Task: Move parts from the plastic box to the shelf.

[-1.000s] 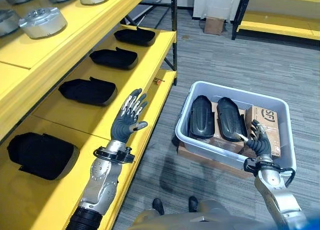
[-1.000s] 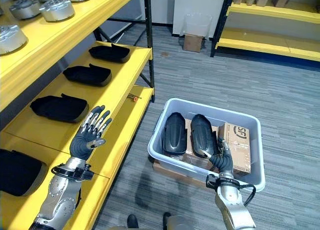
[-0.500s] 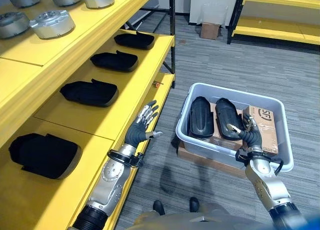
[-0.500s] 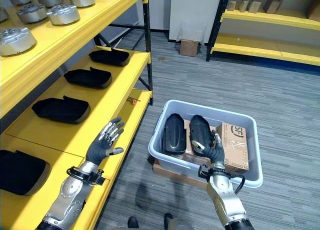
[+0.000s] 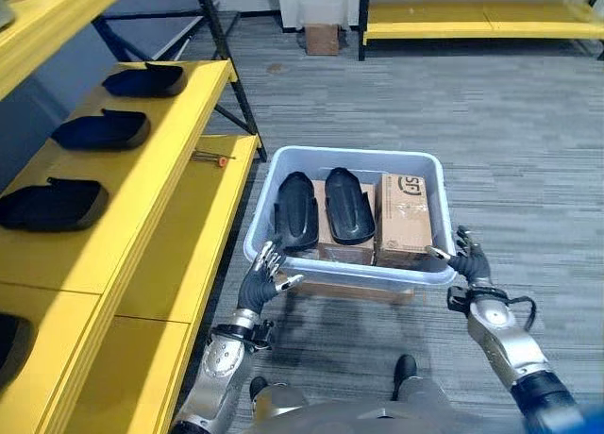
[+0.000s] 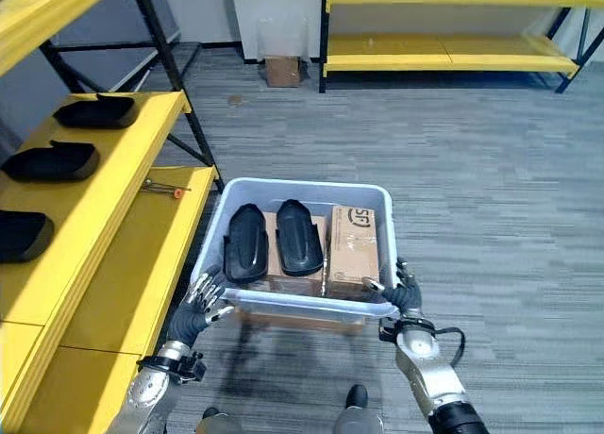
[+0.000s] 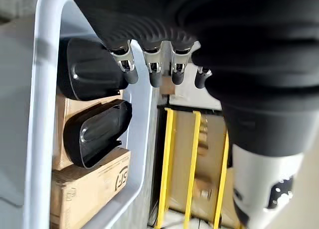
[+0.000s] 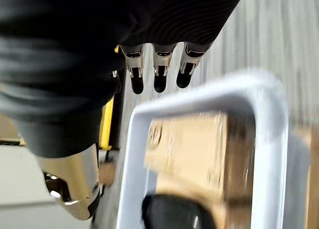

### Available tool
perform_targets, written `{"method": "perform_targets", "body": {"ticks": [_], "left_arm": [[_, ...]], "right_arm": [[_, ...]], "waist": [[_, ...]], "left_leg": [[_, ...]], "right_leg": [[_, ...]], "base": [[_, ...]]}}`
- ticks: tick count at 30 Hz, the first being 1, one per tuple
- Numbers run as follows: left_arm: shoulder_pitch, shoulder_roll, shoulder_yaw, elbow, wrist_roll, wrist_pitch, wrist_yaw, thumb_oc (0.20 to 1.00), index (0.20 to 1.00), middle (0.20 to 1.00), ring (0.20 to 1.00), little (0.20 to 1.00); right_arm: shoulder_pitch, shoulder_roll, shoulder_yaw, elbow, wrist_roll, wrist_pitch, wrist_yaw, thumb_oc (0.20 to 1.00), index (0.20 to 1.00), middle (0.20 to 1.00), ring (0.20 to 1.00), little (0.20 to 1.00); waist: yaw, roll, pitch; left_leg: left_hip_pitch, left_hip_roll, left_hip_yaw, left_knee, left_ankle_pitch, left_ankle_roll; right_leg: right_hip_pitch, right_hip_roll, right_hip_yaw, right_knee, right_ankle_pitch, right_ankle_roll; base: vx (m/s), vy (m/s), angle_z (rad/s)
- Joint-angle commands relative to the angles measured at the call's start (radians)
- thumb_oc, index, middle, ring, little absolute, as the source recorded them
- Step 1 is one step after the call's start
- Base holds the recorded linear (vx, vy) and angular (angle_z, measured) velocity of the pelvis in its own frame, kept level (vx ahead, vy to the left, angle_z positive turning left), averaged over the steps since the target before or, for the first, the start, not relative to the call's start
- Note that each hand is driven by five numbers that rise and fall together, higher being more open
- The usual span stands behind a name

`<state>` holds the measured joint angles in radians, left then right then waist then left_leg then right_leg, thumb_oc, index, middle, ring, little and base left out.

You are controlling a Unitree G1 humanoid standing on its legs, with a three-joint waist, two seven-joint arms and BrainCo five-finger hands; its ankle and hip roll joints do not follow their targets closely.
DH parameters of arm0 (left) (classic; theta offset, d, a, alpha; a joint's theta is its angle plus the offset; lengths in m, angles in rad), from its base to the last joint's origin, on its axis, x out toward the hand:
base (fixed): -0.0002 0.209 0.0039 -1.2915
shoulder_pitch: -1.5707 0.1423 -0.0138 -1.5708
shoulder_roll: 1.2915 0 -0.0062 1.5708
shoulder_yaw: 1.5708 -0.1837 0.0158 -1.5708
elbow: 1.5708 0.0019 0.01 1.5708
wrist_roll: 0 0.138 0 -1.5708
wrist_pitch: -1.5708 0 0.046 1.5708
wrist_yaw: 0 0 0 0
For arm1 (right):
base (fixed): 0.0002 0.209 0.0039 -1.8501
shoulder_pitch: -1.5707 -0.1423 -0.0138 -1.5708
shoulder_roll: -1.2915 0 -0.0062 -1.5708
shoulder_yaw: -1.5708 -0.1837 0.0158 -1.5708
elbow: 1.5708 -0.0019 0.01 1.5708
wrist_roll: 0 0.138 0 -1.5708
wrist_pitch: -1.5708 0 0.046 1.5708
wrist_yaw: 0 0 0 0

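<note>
Pale grey-blue plastic box (image 5: 283, 173) on grey floor (image 5: 510, 132), sat on flat cardboard sheet (image 5: 354, 292), just beside yellow shelf (image 5: 142, 189). Inside box: two black moulded parts side by side, left part (image 5: 297, 211) & right part (image 5: 348, 205), both lying lengthwise on a brown carton beneath. Third item in box = upright cardboard carton (image 5: 404, 220), just right of the parts, against box's right wall.

Left hand (image 5: 262, 275) at box's near-left corner, fingers straight & spread, tips at the rim; nothing held. Left wrist view: fingers (image 7: 153, 68) extended in a row over box rim (image 7: 41, 114), black parts (image 7: 94, 129) visible past them inside.

Right hand (image 5: 463, 261) at box's near-right corner, fingers relaxed & apart, thumb toward rim, nothing gripped. Right wrist view: fingers (image 8: 158, 69) straight, just beyond box corner (image 8: 199, 97); contact w/ rim can't tell.

On shelf's middle tier: three more black parts in a row, far part (image 5: 144, 79), middle part (image 5: 100, 129), near part (image 5: 49, 204), well apart from one another. Edge of another dark part (image 5: 8, 344) at lower left. Small orange-tipped tool (image 5: 213, 156) on lower tier near box's far-left corner.

Second yellow rack (image 5: 472, 19) across the room; small cardboard box (image 5: 322, 39) on floor by far wall.
</note>
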<state>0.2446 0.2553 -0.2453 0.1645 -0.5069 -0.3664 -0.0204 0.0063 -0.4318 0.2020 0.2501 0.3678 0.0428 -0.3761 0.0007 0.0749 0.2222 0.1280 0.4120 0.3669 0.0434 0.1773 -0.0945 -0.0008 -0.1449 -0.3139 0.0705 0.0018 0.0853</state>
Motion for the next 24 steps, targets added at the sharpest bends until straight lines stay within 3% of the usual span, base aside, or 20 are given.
{"method": "perform_targets", "body": {"ticks": [1, 5, 7, 12, 13, 14, 16, 18, 20, 22, 24], "left_arm": [[-0.075, 0.132, 0.024, -0.096, -0.022, -0.095, -0.064, 1.000, 1.000, 1.000, 1.000, 1.000], [-0.105, 0.129, 0.017, -0.083, -0.085, -0.132, -0.060, 1.000, 1.000, 1.000, 1.000, 1.000], [-0.140, 0.099, 0.011, -0.073, -0.257, -0.088, -0.123, 1.000, 1.000, 1.000, 1.000, 1.000], [-0.151, 0.080, 0.035, -0.068, -0.241, -0.074, -0.045, 1.000, 1.000, 1.000, 1.000, 1.000], [-0.151, 0.076, 0.049, -0.067, -0.236, -0.062, -0.019, 1.000, 1.000, 1.000, 1.000, 1.000], [-0.146, 0.052, 0.067, -0.061, -0.364, -0.019, -0.039, 1.000, 1.000, 1.000, 1.000, 1.000], [-0.135, 0.027, 0.084, -0.050, -0.410, 0.037, -0.033, 1.000, 1.000, 1.000, 1.000, 1.000], [-0.132, 0.024, 0.090, -0.056, -0.369, 0.043, -0.024, 1.000, 1.000, 1.000, 1.000, 1.000], [-0.097, 0.030, 0.099, -0.068, -0.304, 0.041, -0.022, 1.000, 1.000, 1.000, 1.000, 1.000], [-0.074, 0.045, 0.095, -0.084, -0.273, 0.045, -0.044, 1.000, 1.000, 1.000, 1.000, 1.000], [-0.056, 0.059, 0.092, -0.087, -0.232, 0.037, -0.071, 1.000, 1.000, 1.000, 1.000, 1.000]], "right_arm": [[-0.078, 0.069, -0.040, -0.084, -0.055, -0.085, -0.019, 1.000, 1.000, 1.000, 1.000, 1.000], [-0.107, 0.020, -0.048, -0.046, -0.082, -0.124, -0.021, 1.000, 1.000, 1.000, 1.000, 1.000], [-0.136, -0.003, -0.047, -0.004, -0.081, -0.108, 0.013, 1.000, 1.000, 1.000, 1.000, 1.000], [-0.140, -0.013, -0.067, 0.018, -0.078, -0.106, 0.067, 1.000, 1.000, 1.000, 1.000, 1.000], [-0.123, -0.017, -0.075, 0.011, -0.083, -0.097, 0.076, 1.000, 1.000, 1.000, 1.000, 1.000], [-0.110, -0.017, -0.072, 0.022, -0.092, -0.105, 0.072, 1.000, 1.000, 1.000, 1.000, 1.000], [-0.111, -0.009, -0.060, 0.035, -0.105, -0.110, 0.054, 1.000, 1.000, 1.000, 1.000, 1.000], [-0.105, -0.008, -0.054, 0.027, -0.118, -0.118, 0.055, 1.000, 1.000, 1.000, 1.000, 1.000], [-0.092, -0.008, -0.053, 0.018, -0.124, -0.112, 0.091, 1.000, 1.000, 1.000, 1.000, 1.000], [-0.075, -0.009, -0.056, 0.007, -0.079, -0.107, 0.098, 1.000, 1.000, 1.000, 1.000, 1.000], [-0.047, 0.001, -0.067, 0.003, -0.080, -0.121, 0.111, 1.000, 1.000, 1.000, 1.000, 1.000]], "waist": [[0.038, -0.102, 0.012], [0.028, -0.092, 0.022], [0.022, -0.081, 0.040], [0.008, -0.078, 0.048], [0.001, -0.075, 0.054], [0.005, -0.056, 0.067], [0.017, -0.038, 0.075], [0.028, -0.026, 0.080], [0.046, -0.038, 0.084], [0.045, -0.048, 0.082], [0.041, -0.057, 0.071]], "left_leg": [[-0.036, -0.052, 0.007, -0.006, -0.105, -0.037], [-0.039, 0.009, -0.006, 0.013, -0.066, -0.071], [-0.067, 0.043, -0.009, 0.052, -0.030, -0.067], [-0.042, 0.011, -0.012, 0.133, -0.101, -0.061], [-0.068, 0.040, 0.027, 0.242, -0.050, -0.086], [-0.160, 0.028, -0.010, 0.279, 0.047, -0.090], [-0.182, -0.006, -0.051, 0.178, 0.091, -0.098], [-0.211, -0.001, -0.084, 0.064, 0.148, -0.109], [-0.212, -0.040, -0.164, 0.028, 0.081, -0.083], [-0.177, -0.060, -0.147, 0.011, 0.007, -0.062], [-0.148, -0.082, -0.141, -0.007, -0.017, -0.054]], "right_leg": [[0.036, -0.102, -0.042, 0.087, -0.027, 0.024], [-0.011, -0.090, -0.043, 0.165, -0.074, 0.012], [-0.058, -0.093, -0.038, 0.249, -0.091, -0.013], [-0.080, -0.123, -0.040, 0.356, -0.148, -0.017], [-0.057, -0.123, -0.070, 0.340, -0.160, -0.042], [-0.026, -0.077, -0.070, 0.284, -0.145, -0.069], [-0.012, -0.055, -0.043, 0.254, -0.142, -0.056], [-0.001, -0.048, -0.032, 0.232, -0.138, -0.045], [-0.004, -0.070, 0.001, 0.238, -0.128, -0.026], [-0.005, -0.088, 0.007, 0.249, -0.126, -0.022], [0.003, -0.091, 0.015, 0.232, -0.116, -0.011]], "base": [[0.08, -0.288, -0.23], [0.07, -0.188, -0.13], [0.01, -0.246, -0.24], [0.12, -0.139, -0.08], [0.09, -0.031, 0.18], [0.09, 0.015, 0.23], [0.07, 0.189, 0.36], [0.09, 0.257, -0.15], [0.10, 0.246, -0.24], [0.08, 0.251, -0.45], [0.08, 0.208, -0.59]]}}
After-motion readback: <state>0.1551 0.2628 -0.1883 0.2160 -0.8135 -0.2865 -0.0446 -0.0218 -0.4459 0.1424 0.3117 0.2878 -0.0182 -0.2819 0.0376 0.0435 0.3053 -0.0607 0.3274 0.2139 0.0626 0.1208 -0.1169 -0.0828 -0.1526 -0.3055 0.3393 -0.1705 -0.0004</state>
